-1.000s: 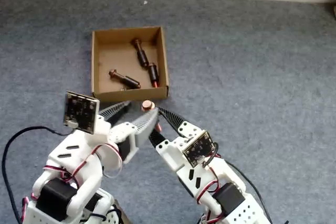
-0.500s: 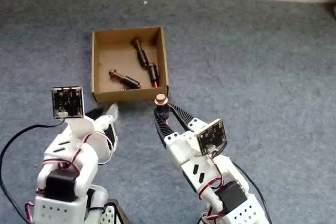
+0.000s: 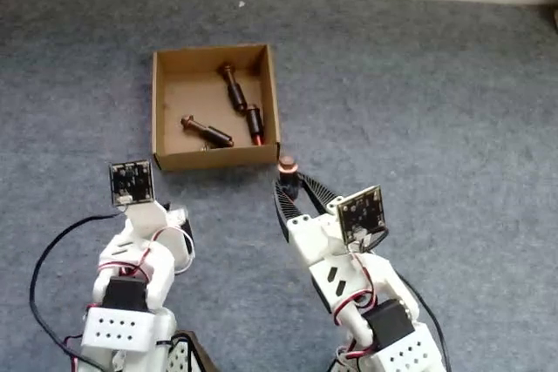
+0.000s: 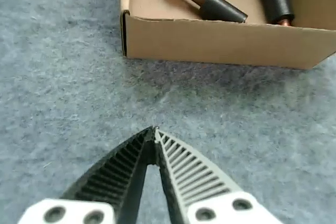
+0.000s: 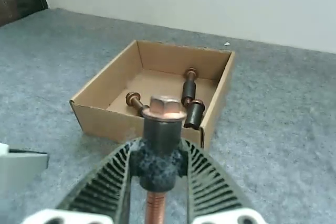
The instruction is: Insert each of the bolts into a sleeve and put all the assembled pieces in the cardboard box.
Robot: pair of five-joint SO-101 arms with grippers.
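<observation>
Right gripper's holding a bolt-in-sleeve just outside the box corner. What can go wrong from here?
1. The assembled piece is beside the cardboard box corner, not over it; a low move inward may clip the wall.
2. The right gripper clamps the sleeve alone; tilting could let the bolt slide out.
3. The box already holds three pieces; a drop may land on them and bounce.
</observation>
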